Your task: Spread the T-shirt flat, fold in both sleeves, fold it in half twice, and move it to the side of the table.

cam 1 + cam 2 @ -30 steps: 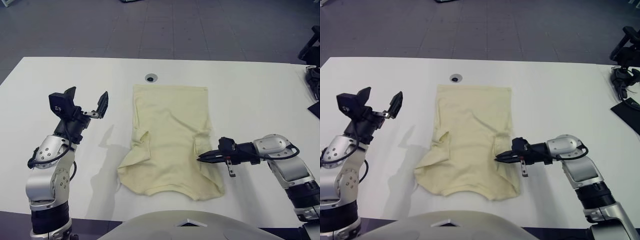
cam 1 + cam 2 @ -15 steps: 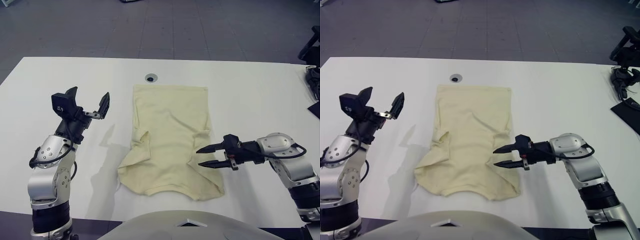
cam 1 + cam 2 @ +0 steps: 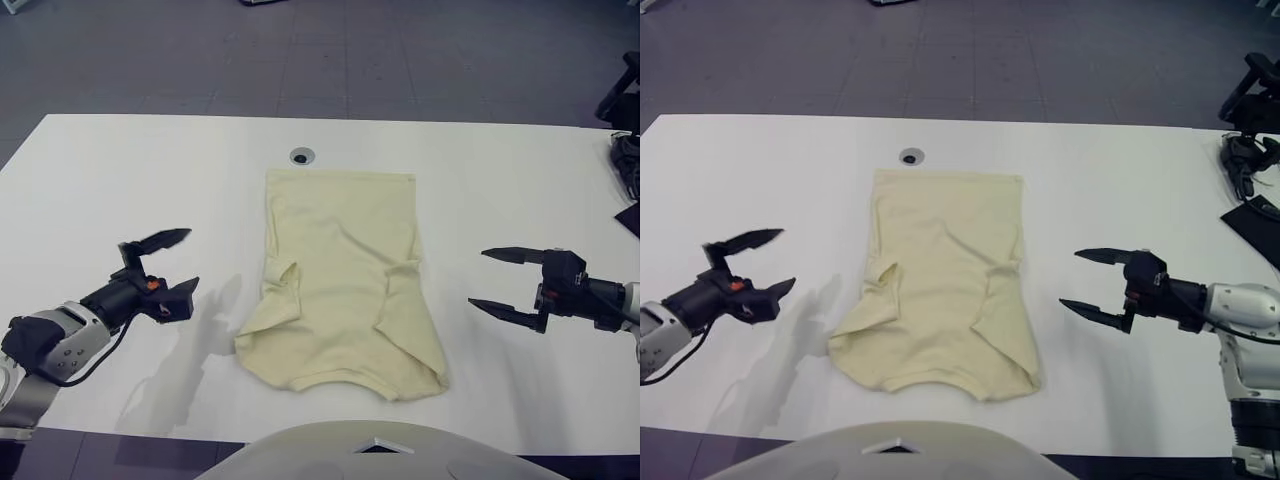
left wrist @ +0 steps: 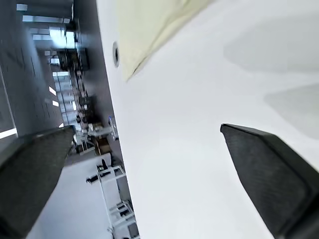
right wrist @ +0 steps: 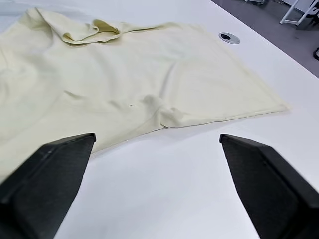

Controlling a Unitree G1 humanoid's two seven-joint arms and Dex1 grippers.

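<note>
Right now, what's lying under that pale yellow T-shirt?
The T-shirt lies straight on the white table, which shows all round its edges. The tabletop directly beneath is covered by the cloth, so anything flat under there would be hidden.

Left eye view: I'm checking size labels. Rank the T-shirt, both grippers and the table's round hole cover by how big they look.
1. T-shirt, by far the largest.
2. left gripper and right gripper: they look alike, so not ranked.
3. round hole cover, smallest.
</note>
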